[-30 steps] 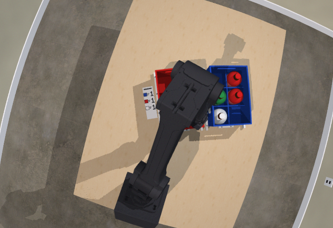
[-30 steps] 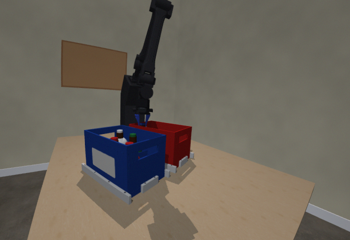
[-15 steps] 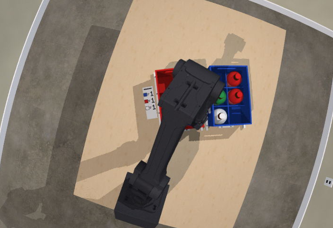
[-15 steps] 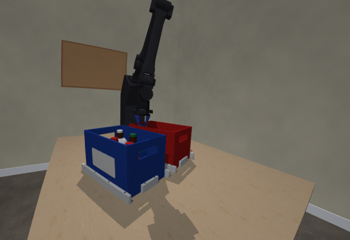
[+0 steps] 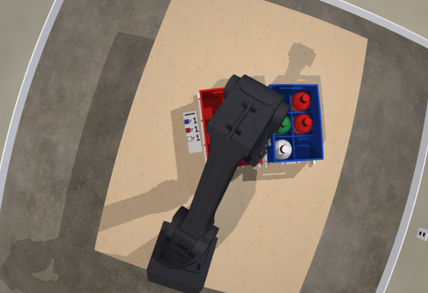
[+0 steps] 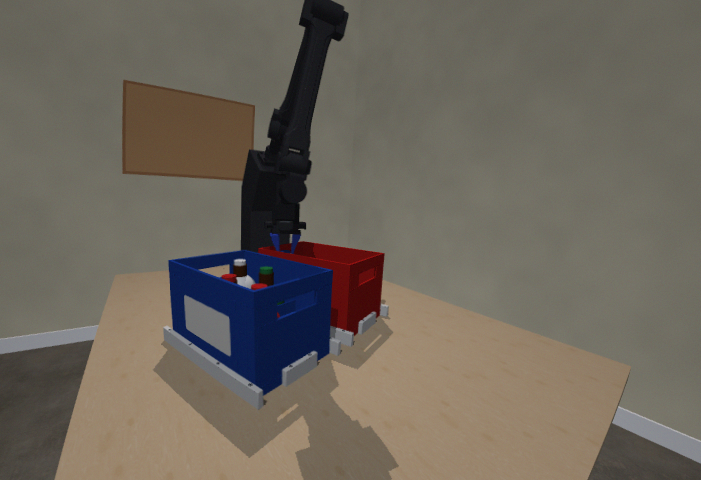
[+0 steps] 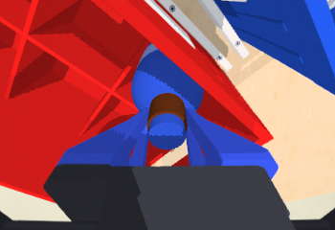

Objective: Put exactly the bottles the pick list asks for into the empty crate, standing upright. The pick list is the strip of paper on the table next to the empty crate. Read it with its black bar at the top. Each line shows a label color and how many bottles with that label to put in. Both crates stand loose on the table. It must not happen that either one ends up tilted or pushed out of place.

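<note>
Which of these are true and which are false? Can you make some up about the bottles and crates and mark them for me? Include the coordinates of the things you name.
1. The gripper [image 6: 286, 249] [image 7: 167, 114] is shut on the blue bottle [image 7: 167, 74]. True.
2. The pick list [image 5: 195, 146] asks for two red bottles. False: it asks for one.
3. The green bottle [image 5: 284, 124] [image 6: 266, 276] is in the blue crate [image 5: 320, 138] [image 6: 215, 316]. True.
4. The white bottle [image 5: 280, 154] [image 6: 240, 271] is in the red crate [image 5: 201, 107] [image 6: 368, 294] [image 7: 12, 125]. False: it is in the blue crate.
5. Two red bottles [image 5: 298, 103] are in the blue crate. True.
</note>
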You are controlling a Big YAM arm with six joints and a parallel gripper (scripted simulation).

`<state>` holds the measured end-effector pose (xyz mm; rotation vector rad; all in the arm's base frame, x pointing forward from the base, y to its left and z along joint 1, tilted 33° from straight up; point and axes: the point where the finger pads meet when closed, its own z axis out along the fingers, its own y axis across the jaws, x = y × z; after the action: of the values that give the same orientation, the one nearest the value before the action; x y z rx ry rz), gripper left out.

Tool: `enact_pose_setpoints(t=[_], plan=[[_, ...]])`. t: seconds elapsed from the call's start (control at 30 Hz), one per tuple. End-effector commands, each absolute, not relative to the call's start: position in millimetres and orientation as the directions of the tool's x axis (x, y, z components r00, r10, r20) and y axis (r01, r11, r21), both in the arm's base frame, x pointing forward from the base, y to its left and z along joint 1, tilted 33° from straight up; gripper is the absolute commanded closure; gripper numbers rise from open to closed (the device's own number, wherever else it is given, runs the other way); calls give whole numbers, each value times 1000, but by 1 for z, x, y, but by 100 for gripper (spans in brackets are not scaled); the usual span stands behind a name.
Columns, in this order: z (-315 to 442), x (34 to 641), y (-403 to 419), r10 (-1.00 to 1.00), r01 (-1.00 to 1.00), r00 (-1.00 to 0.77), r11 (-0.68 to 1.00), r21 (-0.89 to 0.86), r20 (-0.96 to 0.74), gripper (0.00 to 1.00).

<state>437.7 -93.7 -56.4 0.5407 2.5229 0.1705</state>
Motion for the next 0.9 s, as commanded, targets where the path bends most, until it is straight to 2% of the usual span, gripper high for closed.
enact_pose_setpoints(t=[0.0,0.87], plan=[[-51,445,-95,417,345,-753,909,234,-509,100],[-56,434,-91,417,345,-755,909,234,-506,100]])
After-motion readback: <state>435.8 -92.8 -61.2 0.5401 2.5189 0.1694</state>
